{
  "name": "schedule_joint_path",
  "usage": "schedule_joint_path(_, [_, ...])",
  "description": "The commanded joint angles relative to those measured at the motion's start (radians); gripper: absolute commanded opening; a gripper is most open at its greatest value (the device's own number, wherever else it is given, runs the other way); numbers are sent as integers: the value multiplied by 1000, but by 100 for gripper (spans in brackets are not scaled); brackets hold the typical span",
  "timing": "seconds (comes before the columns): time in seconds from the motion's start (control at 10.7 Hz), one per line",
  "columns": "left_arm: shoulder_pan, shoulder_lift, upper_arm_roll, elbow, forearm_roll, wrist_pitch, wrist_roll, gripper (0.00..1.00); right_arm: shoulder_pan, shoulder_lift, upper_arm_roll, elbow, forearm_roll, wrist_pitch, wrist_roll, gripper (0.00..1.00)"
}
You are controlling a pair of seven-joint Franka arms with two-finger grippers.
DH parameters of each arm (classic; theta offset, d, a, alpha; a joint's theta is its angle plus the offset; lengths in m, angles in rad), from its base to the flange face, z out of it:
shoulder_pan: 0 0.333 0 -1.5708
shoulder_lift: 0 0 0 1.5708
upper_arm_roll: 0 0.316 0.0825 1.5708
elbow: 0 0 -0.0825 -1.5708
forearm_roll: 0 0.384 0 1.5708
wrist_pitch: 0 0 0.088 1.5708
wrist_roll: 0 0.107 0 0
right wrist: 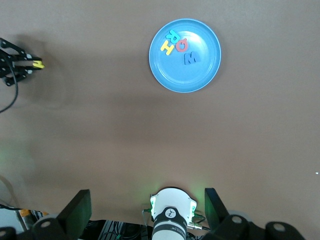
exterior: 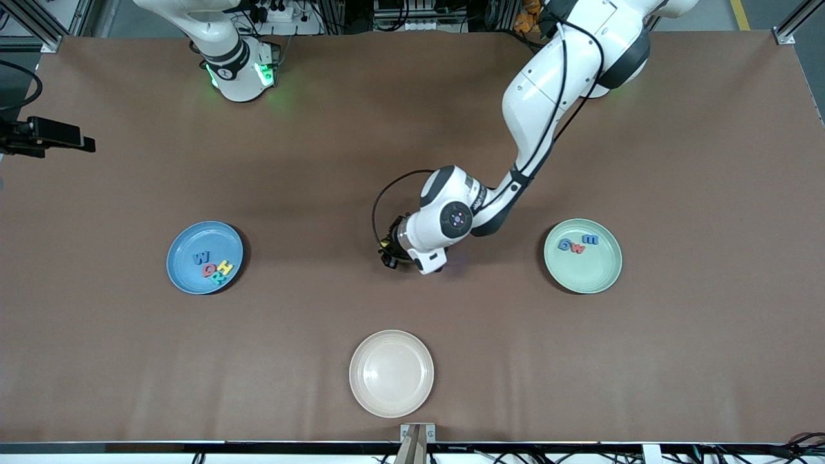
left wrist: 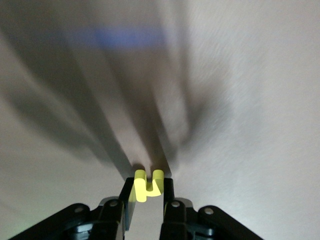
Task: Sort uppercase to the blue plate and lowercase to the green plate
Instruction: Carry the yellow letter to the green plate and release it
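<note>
- Brown table [exterior: 412,129], three plates on it.
- blue plate [exterior: 184,274] toward the right arm's end holds blue W [exterior: 201,258], red Q [exterior: 209,270], yellow H [exterior: 223,266], teal R [exterior: 217,280], bunched together.
- green plate [exterior: 596,274] toward the left arm's end holds blue g [exterior: 564,244], red w [exterior: 577,247], blue m [exterior: 590,240] in a row.
- cream plate [exterior: 391,373] sits nearest the front camera, between the two.
- left gripper [left wrist: 148,192] over mid-table between the blue and green plates, clamped on yellow h [left wrist: 146,185].
- right gripper [right wrist: 147,212] up high over its own base, fingers spread wide, nothing in them; that arm waits.
</note>
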Motion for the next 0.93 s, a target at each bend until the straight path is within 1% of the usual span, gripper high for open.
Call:
schedule_joint_path(0.0, [39, -86, 15, -38, 13, -92, 11, 0, 8, -121, 10, -192, 2, 103, 22, 100])
schedule_joint_path(0.19, [82, -161, 14, -108, 53, -129, 19, 0, 11, -214, 11, -341, -6, 243, 22, 100])
schedule_joint_path(0.28, [101, -213, 14, -168, 61, -144, 32, 0, 18, -240, 11, -381, -18, 283, 22, 100])
schedule_joint_path(0.47, [160, -339, 14, -326, 75, -155, 98, 0, 25, -255, 11, -405, -29, 313, 32, 100])
schedule_joint_path(0.75, [289, -552, 12, -597, 75, -167, 268, 0, 27, -269, 14, -425, -29, 317, 33, 100])
schedule_joint_path(0.84, [328, -599, 14, -651, 75, -205, 336, 0, 31, -283, 25, -443, -50, 336, 51, 100])
